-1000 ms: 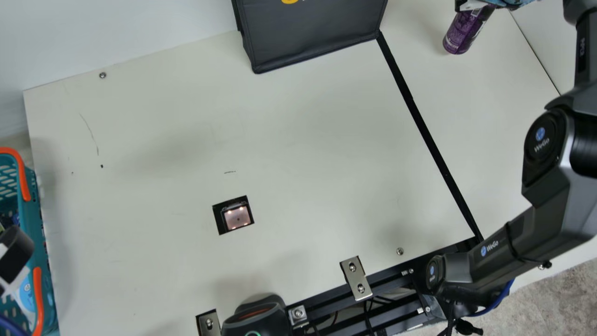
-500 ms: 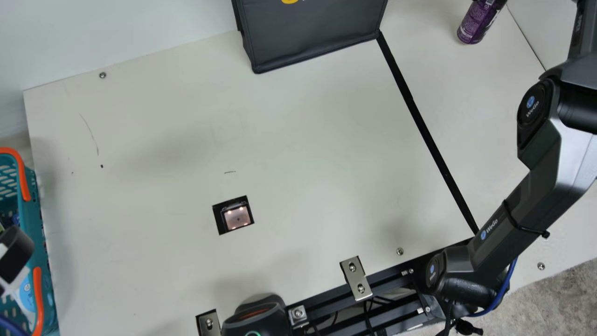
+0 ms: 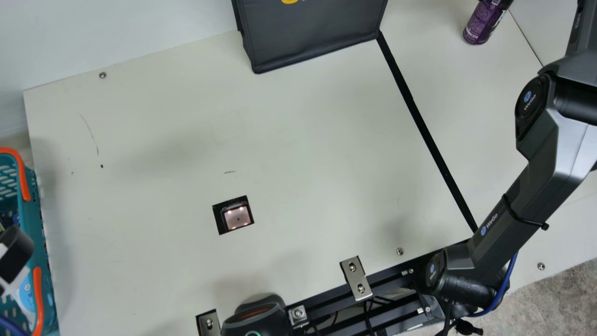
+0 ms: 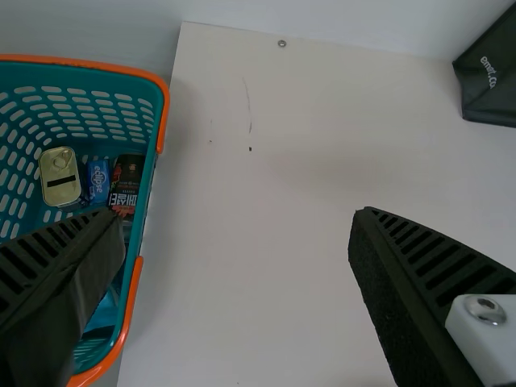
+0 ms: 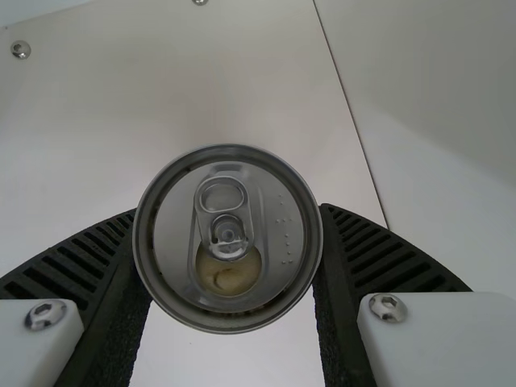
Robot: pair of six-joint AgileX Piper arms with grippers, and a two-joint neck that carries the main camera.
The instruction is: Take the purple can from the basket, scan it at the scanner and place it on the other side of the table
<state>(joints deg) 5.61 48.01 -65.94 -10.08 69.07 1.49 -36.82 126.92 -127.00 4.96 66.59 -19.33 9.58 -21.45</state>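
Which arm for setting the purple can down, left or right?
Right, I'd say: its pincer is closed on the purple can, beyond the black strip. The left pincer is open and empty, near the basket.

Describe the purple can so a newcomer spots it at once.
In the main view, find the dark bag at the top, then cross the black strip to its right. There the right gripper holds the can, silver-lidded with a pull tab; its purple side sets it apart from the bag.
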